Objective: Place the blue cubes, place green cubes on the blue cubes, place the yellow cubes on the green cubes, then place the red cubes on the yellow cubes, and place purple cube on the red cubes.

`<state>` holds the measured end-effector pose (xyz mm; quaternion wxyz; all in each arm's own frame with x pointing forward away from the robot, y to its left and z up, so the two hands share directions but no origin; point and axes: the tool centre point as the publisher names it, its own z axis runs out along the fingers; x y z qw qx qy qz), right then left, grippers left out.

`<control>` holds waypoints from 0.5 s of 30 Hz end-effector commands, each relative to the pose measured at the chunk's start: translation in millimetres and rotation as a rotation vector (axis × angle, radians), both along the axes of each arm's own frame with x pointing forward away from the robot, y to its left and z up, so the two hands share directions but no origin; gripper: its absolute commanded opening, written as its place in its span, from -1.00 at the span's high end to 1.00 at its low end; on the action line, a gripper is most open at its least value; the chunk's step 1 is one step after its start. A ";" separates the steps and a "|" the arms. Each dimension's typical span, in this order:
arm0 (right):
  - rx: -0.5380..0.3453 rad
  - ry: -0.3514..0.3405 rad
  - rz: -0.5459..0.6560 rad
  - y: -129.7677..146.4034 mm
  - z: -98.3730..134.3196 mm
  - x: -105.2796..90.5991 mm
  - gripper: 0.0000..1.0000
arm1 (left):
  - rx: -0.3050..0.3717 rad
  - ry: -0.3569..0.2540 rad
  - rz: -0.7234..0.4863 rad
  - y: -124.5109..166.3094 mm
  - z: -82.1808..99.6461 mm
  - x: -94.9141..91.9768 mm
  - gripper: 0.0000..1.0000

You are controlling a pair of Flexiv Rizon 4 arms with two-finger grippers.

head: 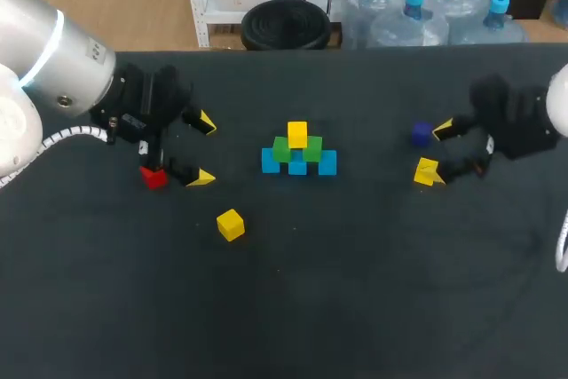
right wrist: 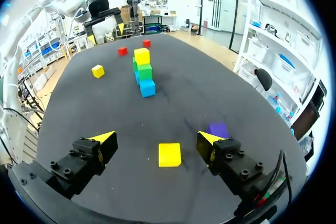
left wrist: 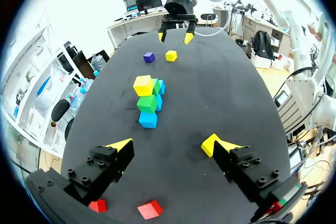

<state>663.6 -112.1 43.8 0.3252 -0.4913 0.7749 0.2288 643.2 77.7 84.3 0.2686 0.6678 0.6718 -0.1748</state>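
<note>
The right end effector (right wrist: 155, 138) stands wide open and holds nothing. A loose yellow cube (right wrist: 169, 155) lies on the surface (right wrist: 220, 72) between its fingers and seems to touch neither. I cannot tell whether the cube is centred in the gap or how high the tips hang above it. If it lies off-centre, one finger probably meets it first on closing and may push or turn it instead of clamping it square. If the tips close too high, they could pinch only its top edge.

The purple cube (right wrist: 218, 129) lies just ahead of one fingertip, so a small forward or sideways correction could knock it away.

Well ahead of the fingers stands the stack (right wrist: 143, 72). It has blue cubes (right wrist: 147, 88) at the base, green cubes (right wrist: 144, 71) on them and one yellow cube (right wrist: 142, 55) on top. That top cube seems to straddle the greens and leaves most of their tops bare. Setting another yellow there risks nudging it off or tipping a green.

The left end effector (left wrist: 166, 144) is likewise wide open and empty, with two red cubes (left wrist: 150, 209) under it, behind the fingertips. Should both arms go for the stack together, they could collide above it.
</note>
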 end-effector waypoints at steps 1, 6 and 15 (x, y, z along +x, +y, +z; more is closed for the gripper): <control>0.000 -0.008 -0.005 -4.1 -2.3 -3.4 -1.00 | -0.004 -0.003 -0.002 1.0 -0.8 0.0 -1.00; 0.004 -0.008 -0.012 -10.9 -8.0 -5.5 -1.00 | -0.004 -0.003 -0.002 1.0 -0.8 0.0 -1.00; 0.009 0.005 -0.006 -15.0 -22.7 2.1 -0.98 | -0.004 -0.003 -0.002 1.0 -0.8 0.0 -1.00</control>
